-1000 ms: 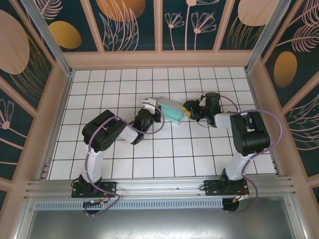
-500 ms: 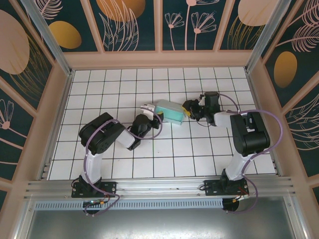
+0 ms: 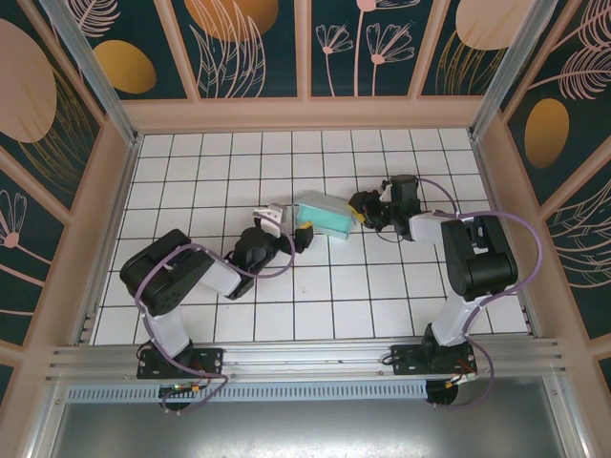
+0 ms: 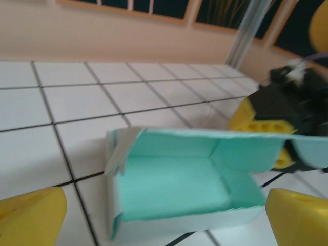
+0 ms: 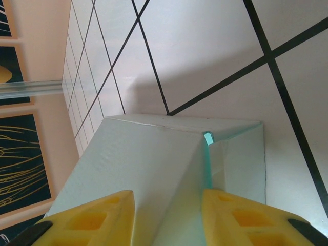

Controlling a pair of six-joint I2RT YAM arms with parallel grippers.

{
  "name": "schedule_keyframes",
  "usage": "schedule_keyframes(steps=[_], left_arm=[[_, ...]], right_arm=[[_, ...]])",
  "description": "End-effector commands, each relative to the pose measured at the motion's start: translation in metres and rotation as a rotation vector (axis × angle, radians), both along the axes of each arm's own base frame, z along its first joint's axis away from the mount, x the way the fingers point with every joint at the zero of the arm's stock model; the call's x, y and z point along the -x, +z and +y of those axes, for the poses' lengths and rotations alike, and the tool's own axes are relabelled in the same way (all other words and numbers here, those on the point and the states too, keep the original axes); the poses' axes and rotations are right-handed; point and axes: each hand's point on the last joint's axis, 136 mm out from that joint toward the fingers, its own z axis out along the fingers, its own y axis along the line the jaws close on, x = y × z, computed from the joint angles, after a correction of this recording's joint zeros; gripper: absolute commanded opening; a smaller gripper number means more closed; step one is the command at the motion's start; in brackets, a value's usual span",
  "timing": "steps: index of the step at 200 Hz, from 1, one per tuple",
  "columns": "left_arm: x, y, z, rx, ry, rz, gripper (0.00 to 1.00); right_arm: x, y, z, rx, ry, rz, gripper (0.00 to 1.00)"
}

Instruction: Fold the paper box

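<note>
The paper box (image 3: pixel 325 214) lies mid-table, pale blue outside and teal inside. In the left wrist view its open side (image 4: pixel 174 187) faces me, with the lid flap (image 4: pixel 246 148) raised. My left gripper (image 3: pixel 276 220) stands open just left of the box and clear of it, its yellow fingers (image 4: pixel 32 218) wide on either side of the box's near wall. My right gripper (image 3: pixel 362 208) is shut on the box's right end, and it is visible behind the flap (image 4: pixel 264 123). Seen from the right wrist, the pale card (image 5: pixel 154 169) runs between the yellow fingers (image 5: pixel 245 218).
White tiled floor (image 3: pixel 315 286) with a black grid, ringed by low wooden walls (image 3: pixel 305 113). Aluminium posts (image 3: pixel 95 67) stand at the back corners. A metal rail (image 3: pixel 305 358) runs along the near edge by the arm bases.
My left gripper has opened, let go of the box's left end and drawn back to the left and towards me. The box and right gripper have barely moved.
</note>
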Motion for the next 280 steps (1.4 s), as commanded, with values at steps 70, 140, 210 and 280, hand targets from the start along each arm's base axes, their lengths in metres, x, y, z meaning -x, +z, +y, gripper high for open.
schedule_keyframes(steps=[70, 140, 210, 280], left_arm=[[-0.074, 0.039, 0.008, -0.057, 0.179, 0.268, 0.84], [-0.08, -0.035, -0.005, -0.267, 0.135, 0.462, 0.6], [-0.067, -0.054, -0.002, -0.235, 0.13, 0.503, 0.61], [-0.067, -0.069, -0.005, -0.232, 0.127, 0.535, 0.61]], right_arm=[[0.009, -0.002, 0.0, 0.046, 0.001, 0.011, 0.44], [0.01, 0.012, 0.002, 0.034, 0.009, -0.02, 0.5], [0.006, 0.042, -0.013, 0.075, -0.022, -0.085, 0.56], [0.019, -0.005, 0.003, 0.29, 0.056, -0.023, 0.63]])
